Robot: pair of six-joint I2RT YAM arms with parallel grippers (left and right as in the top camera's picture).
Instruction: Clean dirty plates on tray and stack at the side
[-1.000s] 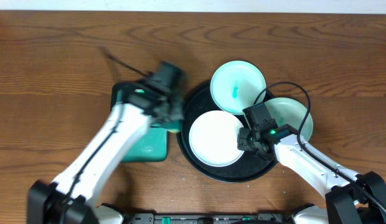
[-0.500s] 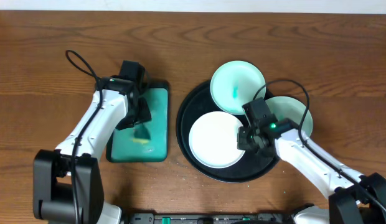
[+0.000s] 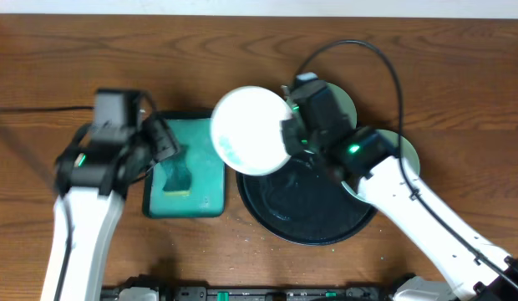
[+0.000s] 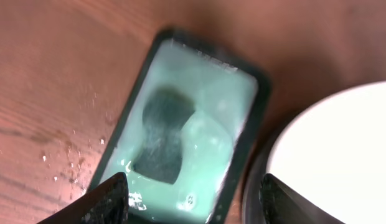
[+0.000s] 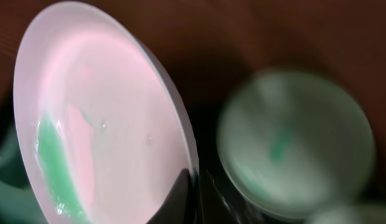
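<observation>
My right gripper [image 3: 286,134] is shut on the rim of a white plate [image 3: 251,131] and holds it tilted in the air over the left edge of the black tray [image 3: 305,219]. In the right wrist view this plate [image 5: 106,118] has a teal smear low on its left side, with my right gripper [image 5: 196,196] pinching its edge. A second pale-mint plate [image 5: 296,143] with a teal streak lies behind it. A third plate [image 3: 407,159] peeks out at the tray's right. My left gripper [image 3: 163,144] hangs open and empty over the teal container [image 4: 199,155].
The teal black-rimmed container [image 3: 205,188] left of the tray holds a dark sponge [image 4: 162,134] in soapy liquid. Water drops speckle the wooden table [image 4: 56,124] beside it. The right arm's cable [image 3: 359,50] loops over the far side of the table.
My right gripper closed on the white plate, lifted it off the tray and carried it up and left. My left gripper swung left to the container, opened and let go of the sponge.
</observation>
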